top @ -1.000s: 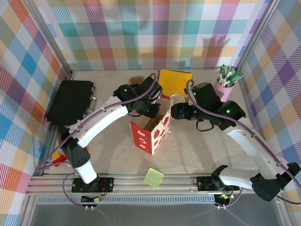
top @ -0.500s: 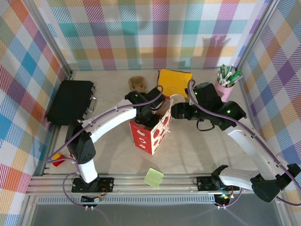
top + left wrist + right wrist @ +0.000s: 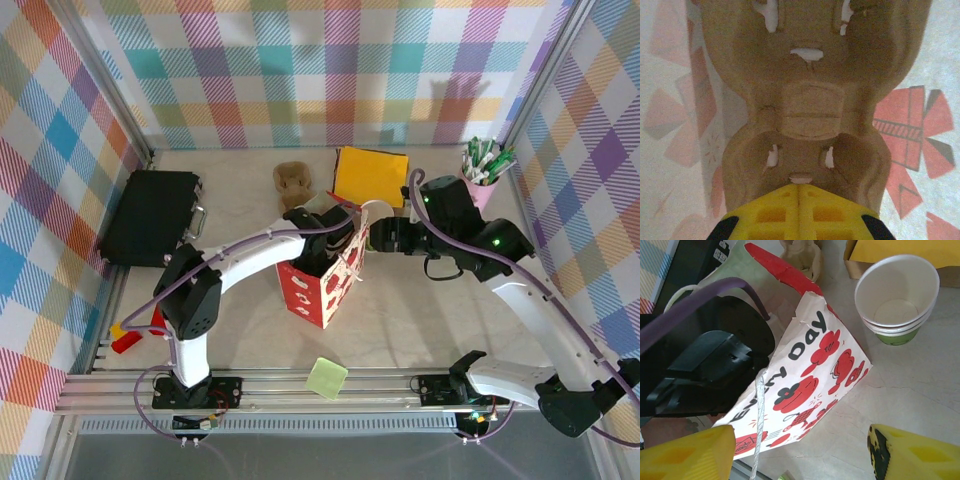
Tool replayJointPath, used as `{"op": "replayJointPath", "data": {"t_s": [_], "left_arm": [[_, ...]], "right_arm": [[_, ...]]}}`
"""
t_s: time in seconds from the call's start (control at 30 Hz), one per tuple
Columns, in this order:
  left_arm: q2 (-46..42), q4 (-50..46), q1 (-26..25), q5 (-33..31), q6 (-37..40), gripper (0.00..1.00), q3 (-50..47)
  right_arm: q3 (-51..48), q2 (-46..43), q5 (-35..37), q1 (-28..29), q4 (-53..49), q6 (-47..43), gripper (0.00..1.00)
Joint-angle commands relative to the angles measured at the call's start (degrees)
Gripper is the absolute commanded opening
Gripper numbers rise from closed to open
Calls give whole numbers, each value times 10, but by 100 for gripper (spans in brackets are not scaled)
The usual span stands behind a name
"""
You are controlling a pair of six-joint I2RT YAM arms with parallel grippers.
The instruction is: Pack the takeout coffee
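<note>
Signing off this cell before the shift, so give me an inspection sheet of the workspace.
Surface: beige table, no spills seen.
Job's things: paper cup upright, empty, outside the bag; pulp carrier inside it.
Clutter: black case, yellow box, pink cup of pens, green pad.
Grippers: left gripper shut inside the bag; right gripper open beside its mouth.
Cables: purple cables follow both arms.
Surroundings: plaid walls, metal frame.

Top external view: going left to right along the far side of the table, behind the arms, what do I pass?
black case → brown pulp cup carrier → yellow box → pink cup of pens
</note>
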Motion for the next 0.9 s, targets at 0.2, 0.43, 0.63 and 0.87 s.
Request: {"op": "replayJointPath", "data": {"t_s": [0.2, 0.43, 0.63, 0.87], "left_arm": [[26, 33, -3, 13, -5, 4, -44], [46, 59, -4, 15, -7, 2, -72], [60, 68, -4, 6, -7, 1, -80], [73, 82, -3, 3, -7, 0, -90]], "right_arm": [[-12, -18, -5, -11, 0, -7, 71], [-12, -24, -2, -15, -4, -13, 72], [-14, -24, -4, -17, -6, -13, 72], [-17, -24, -6, -18, -6, -14, 72]]}}
